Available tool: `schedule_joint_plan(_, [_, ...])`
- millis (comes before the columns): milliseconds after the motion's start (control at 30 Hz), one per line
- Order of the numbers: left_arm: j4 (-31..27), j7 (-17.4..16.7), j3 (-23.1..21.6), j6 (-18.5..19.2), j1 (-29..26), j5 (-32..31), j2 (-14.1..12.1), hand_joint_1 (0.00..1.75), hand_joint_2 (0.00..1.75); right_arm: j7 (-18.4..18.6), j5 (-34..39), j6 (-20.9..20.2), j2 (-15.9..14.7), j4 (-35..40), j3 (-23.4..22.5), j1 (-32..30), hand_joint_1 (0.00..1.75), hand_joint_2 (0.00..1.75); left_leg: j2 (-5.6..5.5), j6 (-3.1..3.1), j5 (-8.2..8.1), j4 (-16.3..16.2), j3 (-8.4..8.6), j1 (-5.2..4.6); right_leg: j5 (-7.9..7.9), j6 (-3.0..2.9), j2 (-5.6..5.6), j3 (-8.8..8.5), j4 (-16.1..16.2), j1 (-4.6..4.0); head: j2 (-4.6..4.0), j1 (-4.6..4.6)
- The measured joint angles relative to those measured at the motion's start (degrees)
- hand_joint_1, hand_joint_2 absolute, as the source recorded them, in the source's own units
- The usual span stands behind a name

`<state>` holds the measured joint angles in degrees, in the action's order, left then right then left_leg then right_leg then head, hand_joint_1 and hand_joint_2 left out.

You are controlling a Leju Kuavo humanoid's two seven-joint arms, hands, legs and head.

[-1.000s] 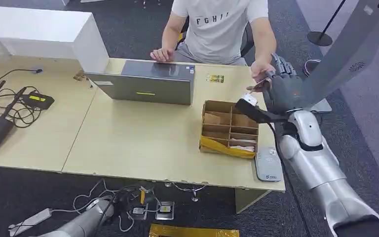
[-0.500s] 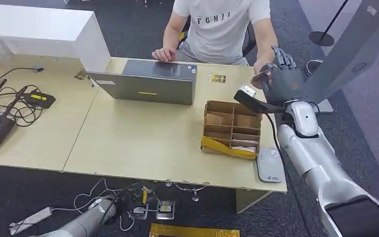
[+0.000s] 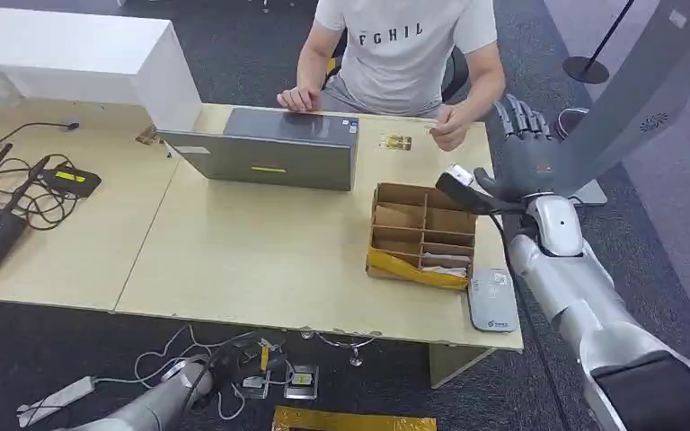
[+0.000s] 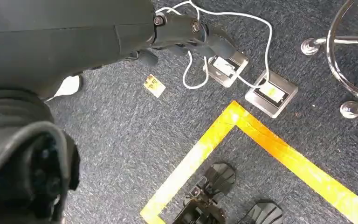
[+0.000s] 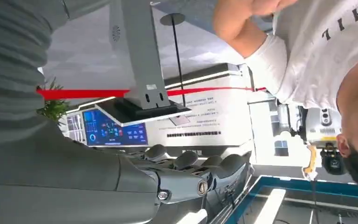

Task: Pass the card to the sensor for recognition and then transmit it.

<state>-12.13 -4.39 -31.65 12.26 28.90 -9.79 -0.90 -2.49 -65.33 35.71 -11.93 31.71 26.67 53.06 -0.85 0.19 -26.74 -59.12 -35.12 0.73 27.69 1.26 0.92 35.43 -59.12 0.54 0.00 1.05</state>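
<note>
My right hand (image 3: 523, 157) is raised beside the table's far right corner, fingers spread and straight, holding nothing. In the right wrist view its fingers (image 5: 200, 175) stretch out bare. The person's hand (image 3: 452, 130) rests on the table's far edge just left of mine, pinching what looks like a thin pale card (image 3: 433, 126). The grey card sensor (image 3: 491, 301) lies flat at the table's front right corner. My left arm (image 3: 148, 409) hangs below the table; my left hand (image 4: 23, 172) is a dark blur at the picture's edge.
A cardboard box with compartments (image 3: 422, 235) sits between the sensor and the person. An open grey laptop (image 3: 269, 148) stands mid-table, with a small yellow-green card (image 3: 393, 142) beside it. Cables and chargers (image 3: 18, 193) lie at the left. A grey stand (image 3: 629, 90) rises beside my right arm.
My right hand held a card out near the person's hand; now the person's hand has drawn back left with it, and my hand is empty with fingers spread.
</note>
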Motion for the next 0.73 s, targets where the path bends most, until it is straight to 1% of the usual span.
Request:
schedule_joint_plan(167, [0.00,0.00,0.02,-0.20,0.00,0.00,0.02,0.00,0.00,0.88,-0.39,0.04,-0.11,-0.83,0.07,0.35,0.00,1.75,0.00,0.00,0.00,0.00,-0.01,0.00,0.00,0.00,0.00,0.02,0.00,0.00,0.00,0.00])
schedule_joint_plan(267, [0.00,-0.15,0.07,-0.02,0.00,-0.18,0.02,0.00,0.00,1.09,0.87,0.30,-0.83,-1.44,-0.09,1.14,0.00,1.75,0.00,0.00,0.00,-0.02,-0.01,-0.02,0.00,0.00,0.00,0.06,0.02,0.01,0.00,0.00])
schedule_joint_plan(333, [0.00,-0.74,0.11,0.44,0.01,-0.30,0.13,0.00,0.00,0.37,1.20,1.49,-2.33,-2.18,-0.55,1.74,0.00,1.75,-0.03,0.00,0.00,-0.03,-0.01,-0.04,0.00,0.00,0.04,0.03,0.03,0.02,0.00,0.00])
schedule_joint_plan(400, [0.00,-1.18,0.22,0.44,0.04,-0.37,0.39,0.00,0.00,-0.79,1.88,1.88,-4.05,-2.89,-1.09,2.20,0.00,1.75,-0.05,0.01,-0.01,-0.03,-0.01,-0.04,0.00,0.00,0.06,-0.02,0.04,0.04,0.00,0.02])
schedule_joint_plan(467, [0.00,-1.22,0.28,0.44,0.03,-0.37,0.48,0.00,0.00,-1.16,2.03,2.03,-5.23,-3.50,-1.55,2.42,0.00,1.75,-0.01,0.02,-0.01,-0.03,-0.03,-0.05,-0.02,0.03,-0.01,-0.01,0.04,0.05,0.00,0.02])
schedule_joint_plan(633, [0.02,-1.36,0.48,0.22,0.05,-0.37,0.70,0.00,0.00,-0.11,3.52,2.56,-7.35,-4.98,-2.91,2.84,0.00,1.75,-0.01,0.02,-0.01,-0.04,-0.05,-0.09,-0.04,0.06,0.02,0.07,0.05,0.09,0.00,-0.02])
schedule_joint_plan(667, [0.02,-1.36,0.57,0.11,0.04,-0.37,0.92,0.00,0.00,-0.24,3.87,2.56,-8.13,-5.33,-3.34,3.11,0.00,1.75,-0.07,0.05,0.01,-0.06,-0.07,-0.09,-0.04,0.06,0.08,0.11,0.07,0.09,0.00,0.00])
schedule_joint_plan(733, [0.02,-1.36,0.83,-0.18,-0.07,-0.37,1.07,0.00,0.00,-0.70,4.37,2.34,-10.72,-6.27,-4.33,4.26,0.00,1.75,-0.18,0.11,0.05,-0.08,-0.24,-0.11,-0.05,0.07,0.22,0.20,0.05,0.10,0.00,-0.02])
